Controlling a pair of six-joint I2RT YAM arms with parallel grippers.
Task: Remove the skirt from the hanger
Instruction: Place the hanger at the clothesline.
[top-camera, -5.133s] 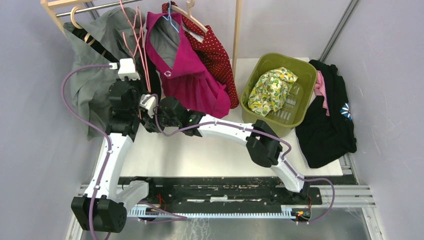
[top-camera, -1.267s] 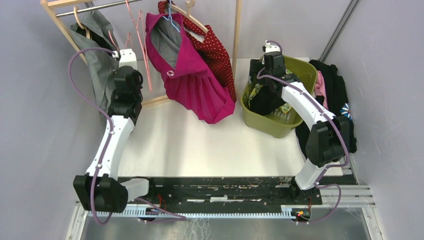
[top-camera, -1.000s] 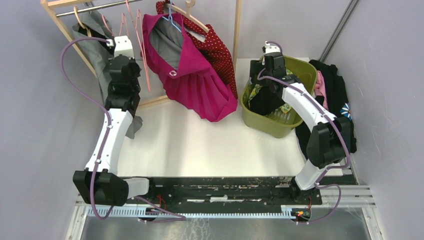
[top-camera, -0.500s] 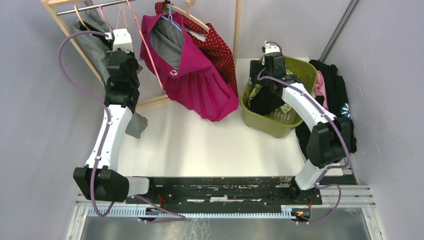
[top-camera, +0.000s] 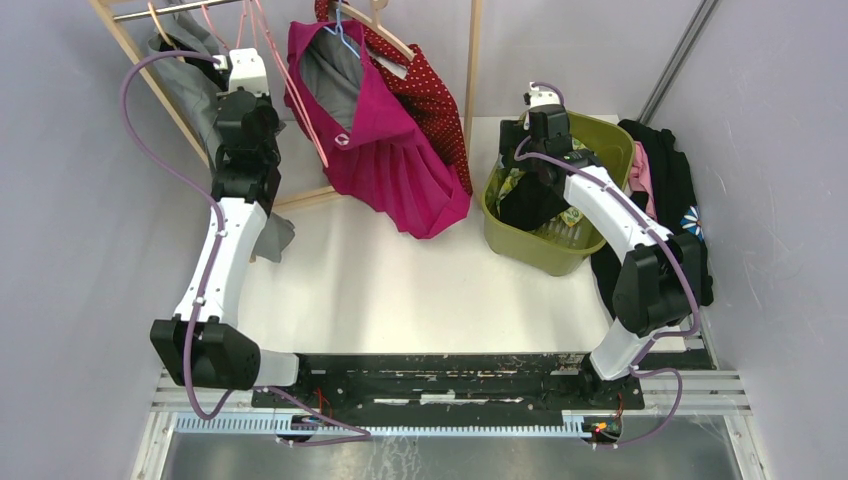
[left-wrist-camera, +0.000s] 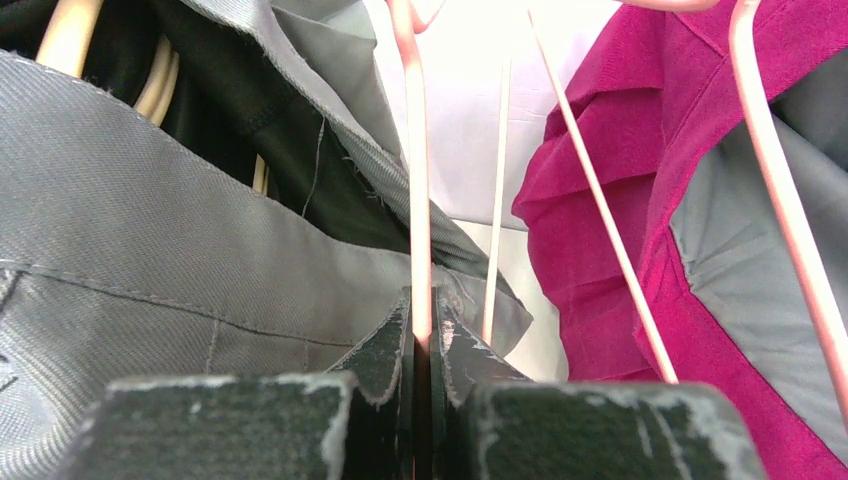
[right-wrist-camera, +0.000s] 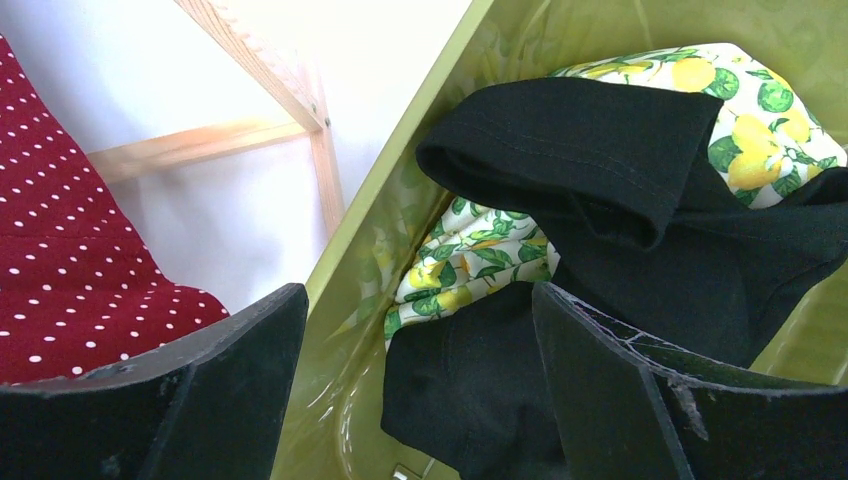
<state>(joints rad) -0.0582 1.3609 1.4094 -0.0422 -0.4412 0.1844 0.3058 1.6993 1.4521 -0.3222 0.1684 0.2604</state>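
Note:
A black skirt (top-camera: 525, 205) lies loose in the green basket (top-camera: 603, 136), on top of a lemon-print cloth (right-wrist-camera: 745, 110). My right gripper (top-camera: 522, 168) hovers open just above it; in the right wrist view the skirt (right-wrist-camera: 600, 200) shows between the spread fingers of that gripper (right-wrist-camera: 420, 400), which hold nothing. My left gripper (top-camera: 243, 48) is up at the clothes rail, shut on the thin wire of a bare pink hanger (top-camera: 300, 110). In the left wrist view the hanger wire (left-wrist-camera: 415, 180) runs straight up from the tips of the left gripper (left-wrist-camera: 422, 330).
On the wooden rack (top-camera: 473, 60) hang a grey garment (top-camera: 195, 90), a magenta pleated garment (top-camera: 390, 160) on a blue hanger and a red polka-dot garment (top-camera: 435, 100). More black clothing (top-camera: 650, 250) lies right of the basket.
My left gripper has risen toward the rail, carrying the pink hanger with it, and the hanging clothes have swung a little. The right arm has moved across to over the basket.

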